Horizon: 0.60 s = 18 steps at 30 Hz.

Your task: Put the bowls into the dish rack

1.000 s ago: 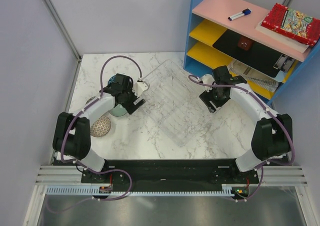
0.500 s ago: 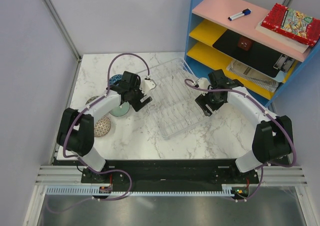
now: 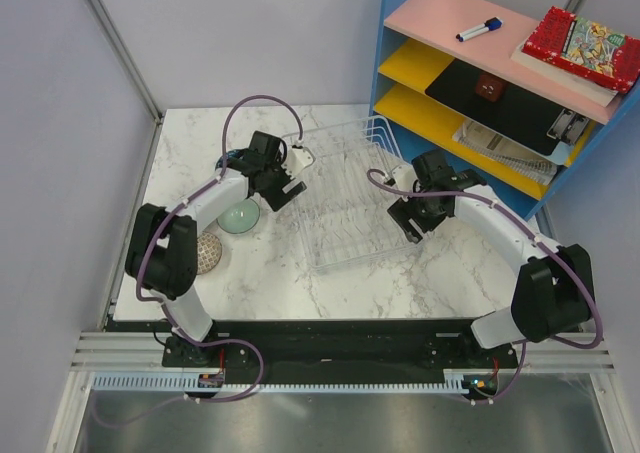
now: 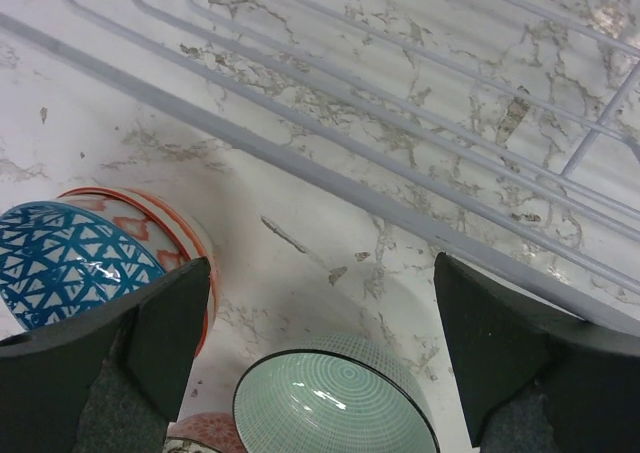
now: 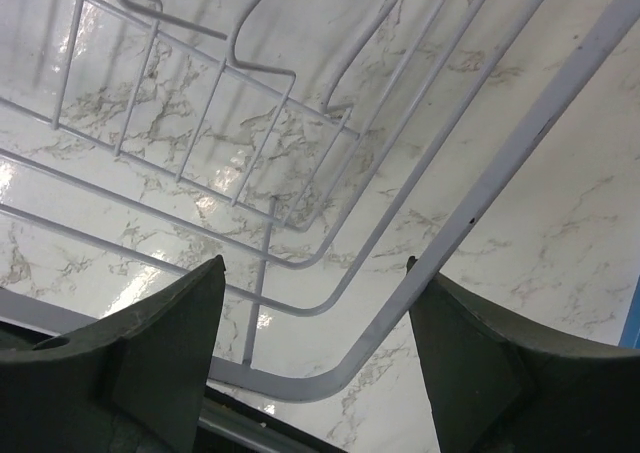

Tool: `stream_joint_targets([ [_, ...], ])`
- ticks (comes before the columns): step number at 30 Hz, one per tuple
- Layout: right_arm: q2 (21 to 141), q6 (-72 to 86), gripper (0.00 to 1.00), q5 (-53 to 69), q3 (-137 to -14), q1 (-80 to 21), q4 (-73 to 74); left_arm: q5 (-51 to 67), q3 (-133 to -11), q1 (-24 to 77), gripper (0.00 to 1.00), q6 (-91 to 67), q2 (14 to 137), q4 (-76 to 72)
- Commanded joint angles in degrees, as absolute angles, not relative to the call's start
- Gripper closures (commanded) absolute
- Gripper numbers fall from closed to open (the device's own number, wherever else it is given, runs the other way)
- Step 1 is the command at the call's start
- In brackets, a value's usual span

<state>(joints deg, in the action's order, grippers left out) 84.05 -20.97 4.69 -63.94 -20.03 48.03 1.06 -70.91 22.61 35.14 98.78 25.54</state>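
Note:
The dish rack [image 3: 345, 198] is a white wire tray in the middle of the marble table. My left gripper [image 3: 288, 178] is open at the rack's left edge, over the table beside a pale green bowl [image 3: 240, 216]. In the left wrist view the gripper [image 4: 320, 333] is open and empty above the green bowl [image 4: 335, 403], with a blue-patterned bowl [image 4: 60, 263] stacked in a red-patterned one [image 4: 165, 228] at the left. My right gripper [image 3: 405, 218] is open at the rack's right edge. In the right wrist view [image 5: 315, 353] the rack's rim wire [image 5: 500, 173] passes between the wide-open fingers.
A speckled bowl [image 3: 205, 253] lies near the left arm. The rack's wires [image 4: 380, 123] fill the top of the left wrist view. A blue shelf unit [image 3: 500, 83] with books, a pen and a wire tray stands at the back right.
The rack has turned clockwise from a diagonal lie to nearly square with the table. My left gripper moved back and right along its left edge. My right gripper moved slightly left and nearer.

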Motion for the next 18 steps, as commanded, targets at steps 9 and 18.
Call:
stream_joint_targets([
  [9, 81.21, -19.25, 0.2, 13.71, -61.17, -28.3, 49.4, 0.7, -76.47, 24.7, 0.0, 31.64, 103.8, 20.13],
  [18, 81.74, -20.13, 0.2, 13.8, -61.0, -29.36, 49.48, 0.88, -73.31, 24.7, 0.0, 30.67, 101.6, 19.69],
])
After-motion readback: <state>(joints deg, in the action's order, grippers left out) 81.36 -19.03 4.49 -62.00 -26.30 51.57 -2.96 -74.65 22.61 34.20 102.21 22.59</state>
